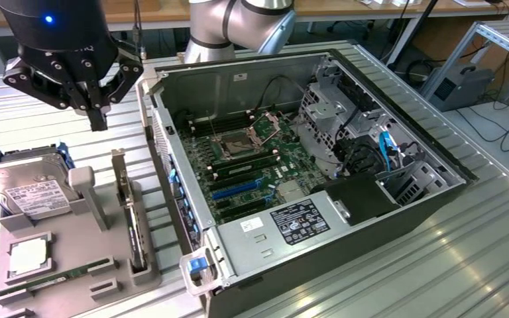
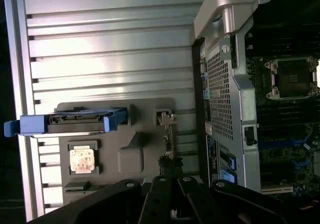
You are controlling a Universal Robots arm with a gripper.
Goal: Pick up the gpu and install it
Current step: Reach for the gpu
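- Claw (image 1: pixel 99 123): fingers closed together, empty, hovering above the grey fixture (image 1: pixel 82 262).
- gpu (image 1: pixel 129 205): below it, standing on edge in a fixture slot.
- Handling, judged: light, stiff, fragile; grip the bare top edge.

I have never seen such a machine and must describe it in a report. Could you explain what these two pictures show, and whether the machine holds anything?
It is a robot arm with a gripper at its end. One picture comes from a camera off the arm; the other from a camera on its wrist, looking down past the gripper. On the metal table lies an open computer case. Beside it, a grey holder carries a hard drive, a processor chip, a memory stick and the gpu, which stands on its edge. The jaws are closed and hold nothing; the gripper hovers above the holder, close to the gpu.
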